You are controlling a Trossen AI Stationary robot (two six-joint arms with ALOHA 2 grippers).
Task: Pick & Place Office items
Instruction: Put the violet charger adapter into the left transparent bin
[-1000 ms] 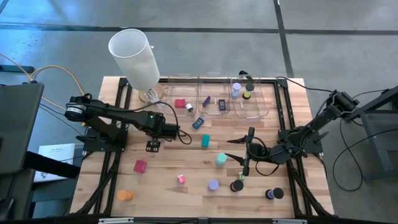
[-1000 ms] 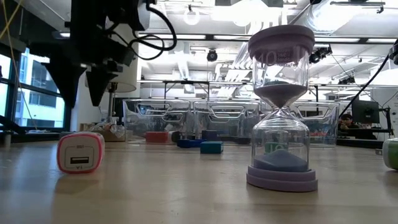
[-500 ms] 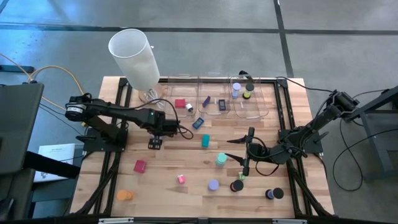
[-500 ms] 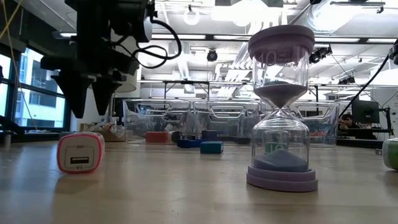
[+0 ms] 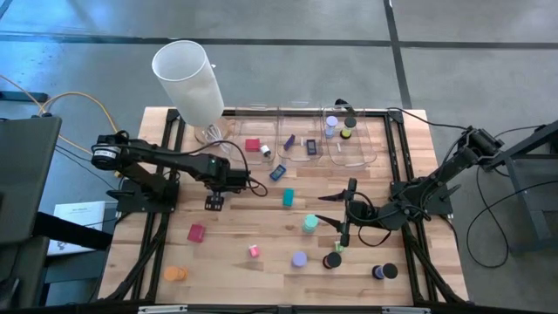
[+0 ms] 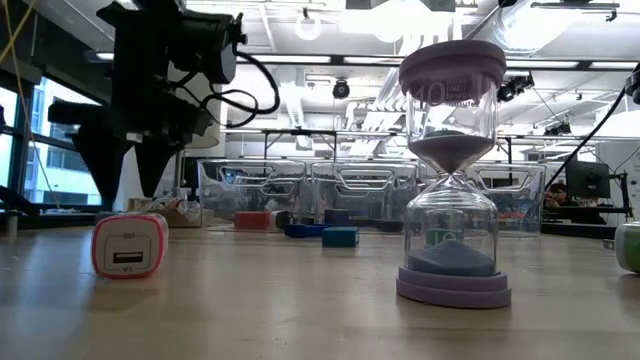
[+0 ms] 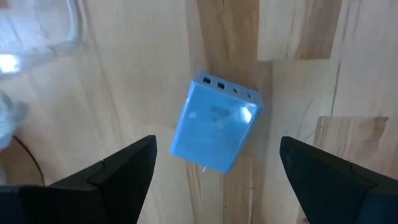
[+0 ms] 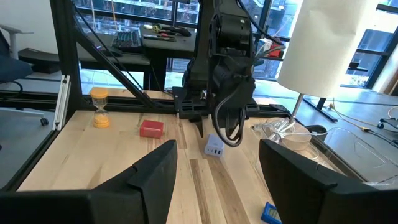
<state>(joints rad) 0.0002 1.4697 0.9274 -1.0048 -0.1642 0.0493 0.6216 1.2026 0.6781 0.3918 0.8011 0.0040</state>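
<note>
A light-blue charger block (image 7: 214, 121) lies flat on the wooden table (image 5: 253, 222); it also shows in the right wrist view (image 8: 214, 148). My left gripper (image 5: 214, 202) hangs straight above it, pointing down and open. One finger (image 7: 118, 168) stands on each side of the block without touching it. In the low view my left gripper (image 6: 130, 175) is above and behind a pink charger (image 6: 129, 245). My right gripper (image 5: 338, 205) waits open and level at the table's right middle, pointing left, with nothing between its fingers.
Loose items are scattered about: a red block (image 5: 195, 233), a pink block (image 5: 254, 251), an orange hourglass (image 5: 175, 273), a lavender hourglass (image 6: 452, 170), a teal block (image 5: 288, 198) and a black disc (image 5: 332, 260). Clear bins (image 5: 305, 139) line the far edge beside a tall white cylinder (image 5: 187, 78).
My left gripper has sunk toward the table over the blue charger block, shifting slightly sideways, and has stayed open and pointing down. The block has not moved.
</note>
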